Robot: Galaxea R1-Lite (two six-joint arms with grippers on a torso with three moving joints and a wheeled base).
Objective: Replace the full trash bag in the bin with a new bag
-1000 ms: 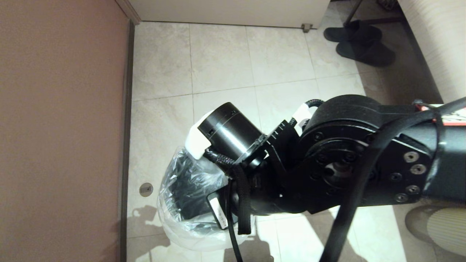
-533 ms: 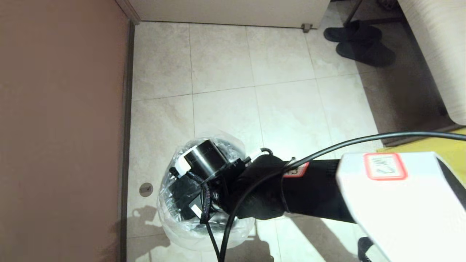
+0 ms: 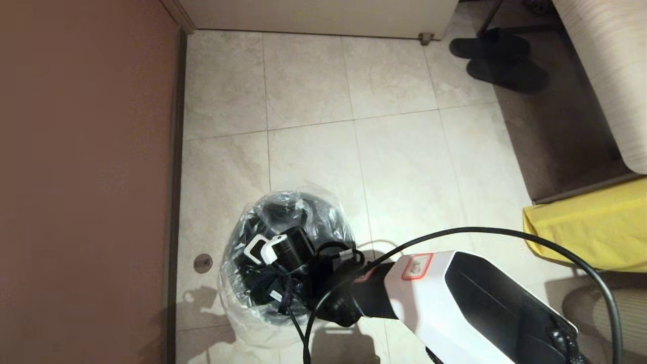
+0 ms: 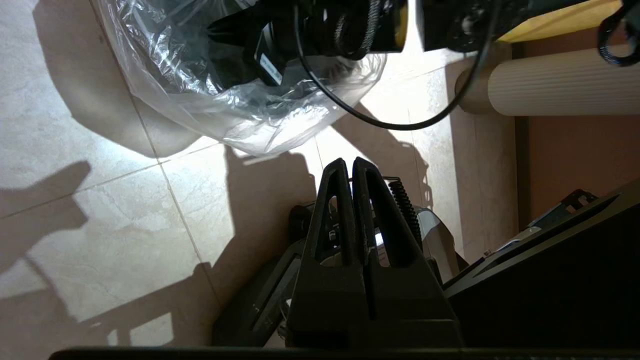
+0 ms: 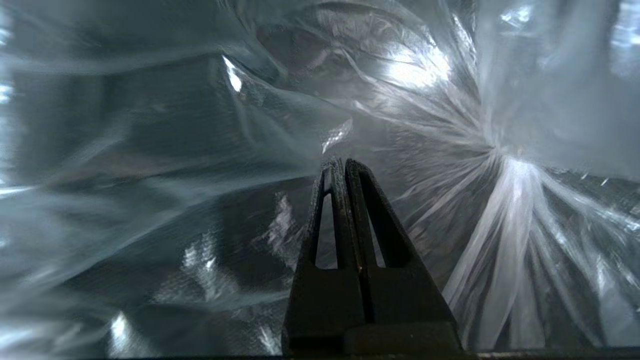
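The bin (image 3: 252, 289) stands on the tiled floor near the brown wall, its dark inside showing through the new bag (image 3: 236, 309), a clear crinkly film that lines it and spills over its rim. My right arm reaches down into the bin's mouth, so the head view shows its wrist and forearm but not its gripper. In the right wrist view the right gripper (image 5: 344, 162) is shut inside the new bag (image 5: 505, 170), close to the gathered bottom seam, with nothing seen between its fingers. My left gripper (image 4: 348, 162) hangs shut and empty low beside my base, a short way from the new bag (image 4: 240, 115).
A yellow sack (image 3: 586, 227) lies on the floor to the right. A pale ribbed rounded object (image 3: 616, 308) sits near it. Black slippers (image 3: 498, 58) lie at the far right. A brown wall (image 3: 86, 177) runs along the left, with a small floor disc (image 3: 202, 263) beside it.
My right arm has dropped from above the bin down into its mouth, the wrist sinking inside the bag. The yellow sack has come into view behind it.
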